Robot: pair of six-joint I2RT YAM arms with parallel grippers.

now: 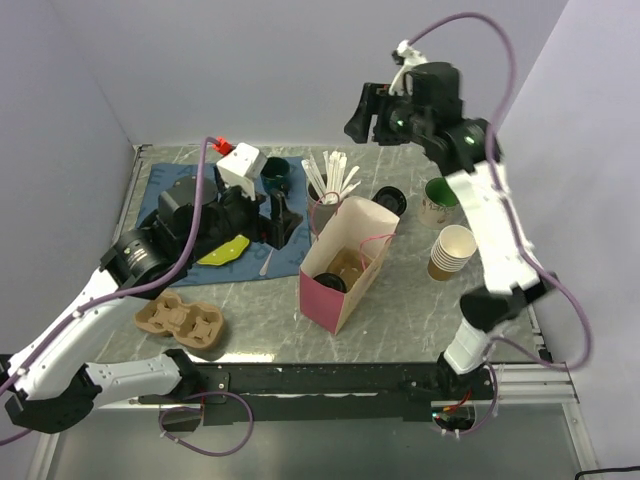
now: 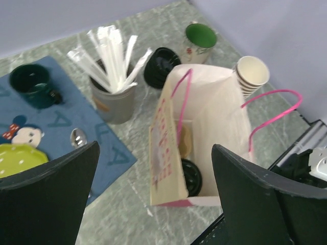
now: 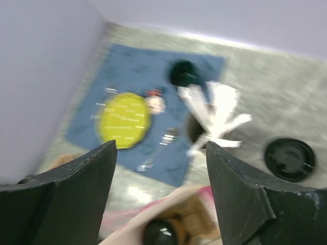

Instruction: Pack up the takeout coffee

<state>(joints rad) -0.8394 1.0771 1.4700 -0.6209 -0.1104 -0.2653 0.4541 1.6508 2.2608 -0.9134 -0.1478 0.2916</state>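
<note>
The takeout coffee (image 2: pixel 191 177) stands inside the pink and white paper bag (image 1: pixel 345 270), and only its black lid (image 1: pixel 328 282) shows, beside a brown cardboard insert. My left gripper (image 1: pixel 270 222) hovers left of the bag, open with nothing between its fingers (image 2: pixel 56 184); the bag's mouth lies below it in the left wrist view. My right gripper (image 1: pixel 362 110) hangs high above the back of the table, open and empty. Its blurred wrist view looks down on the bag's rim and the black lid (image 3: pixel 159 234).
A stack of lidless paper cups (image 1: pixel 452 250), a green-lined mug (image 1: pixel 438 200) and loose black lids (image 1: pixel 392 198) stand right of the bag. A straw holder (image 1: pixel 328 190) is behind it. A blue mat (image 1: pixel 170 195) with a yellow plate (image 1: pixel 223 250) lies left, and a cardboard carrier (image 1: pixel 183 322) sits front left.
</note>
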